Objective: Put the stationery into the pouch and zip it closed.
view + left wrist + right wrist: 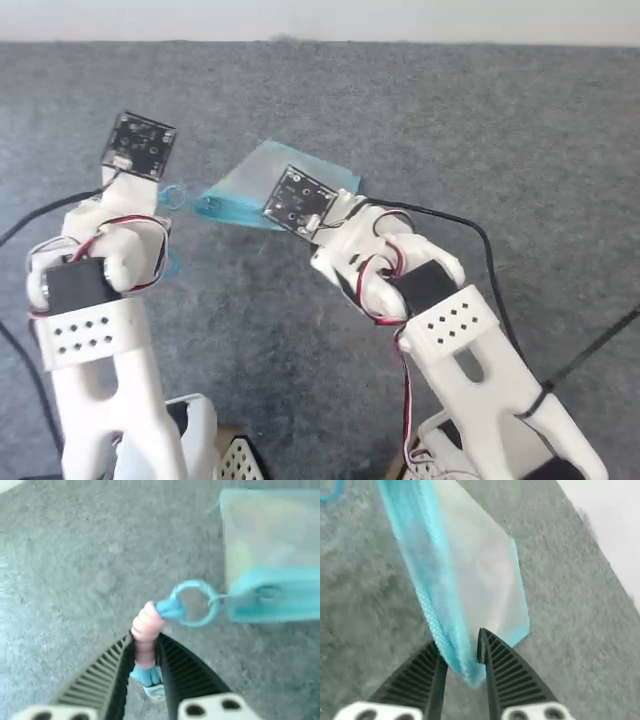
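A translucent blue pouch (240, 185) hangs above the grey mat between the two arms. Its zipper strip (270, 597) ends in a blue ring (195, 602) that carries a pink charm (147, 625) and a blue tassel. My left gripper (145, 642) is shut on that pink charm, just off the pouch's end. The ring (172, 195) sits beside the left arm's wrist. My right gripper (461, 652) is shut on the opposite end of the pouch (475, 570), pinching its blue zipper edge. What is inside the pouch is too blurred to tell.
Grey felt-like mat (470, 120) covers the table, with open room to the right and in front. A pale wall strip (320, 20) runs along the far edge. Black cables (485, 245) trail by the right arm and by the left arm (20, 230).
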